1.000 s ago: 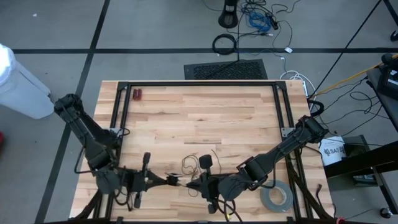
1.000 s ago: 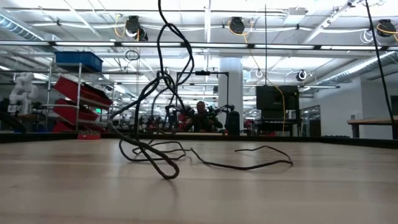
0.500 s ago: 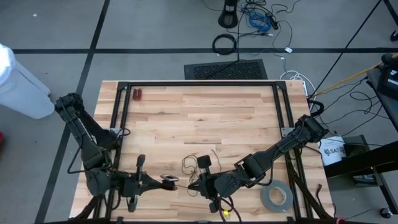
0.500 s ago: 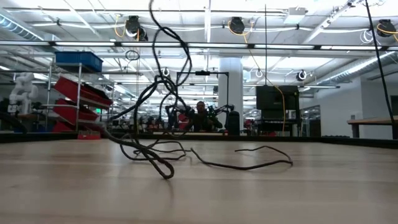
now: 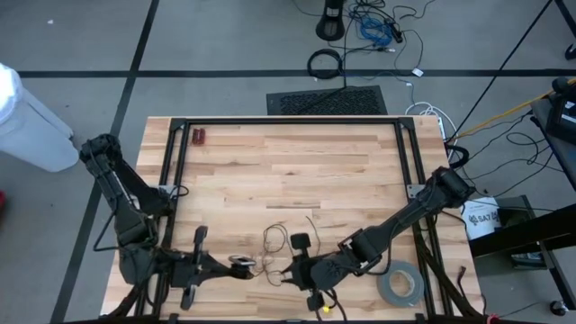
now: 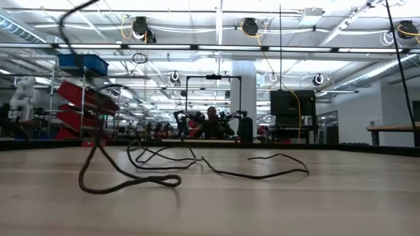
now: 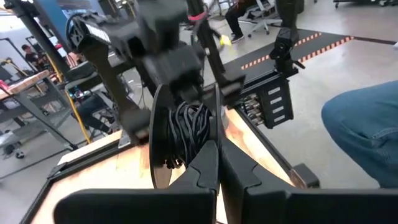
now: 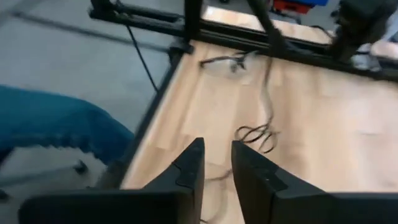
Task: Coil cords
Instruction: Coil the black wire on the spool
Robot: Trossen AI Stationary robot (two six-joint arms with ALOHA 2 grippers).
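The thin black cord is partly wound into a small bundle on a flat spool [image 7: 186, 134], held by my shut left gripper [image 5: 236, 266] near the table's near edge. The rest lies on the table as loose strands [image 5: 274, 238], seen in the low view as a flat loop [image 6: 131, 185] and a tangle [image 6: 164, 157]. One strand rises off the table [image 6: 65, 26]. My right gripper [image 5: 290, 270] is just right of the spool. Its fingers [image 8: 189, 165] stand slightly apart with nothing between them, above the table near some loose strands [image 8: 255, 134]. My left gripper pinches the spool between its two fingers at the thin edge of its side plate [image 7: 216, 130], beside the wound cord. The fingers lie level and point toward the table's right. The spool stands on edge, lifted clear of the table, and cord trails from it.
A grey tape roll [image 5: 400, 286] lies at the near right. A small red item [image 5: 198, 137] lies at the far left. Black frame rails [image 5: 288, 120] run round the table. A person's blue trouser leg shows beyond the table edge [image 8: 50, 130].
My left gripper has drawn back toward the table's left edge with the spool. The cord that rose steeply from the middle of the table has dropped. A loop of it now lies flat on the wood, and only one strand still rises off to the side.
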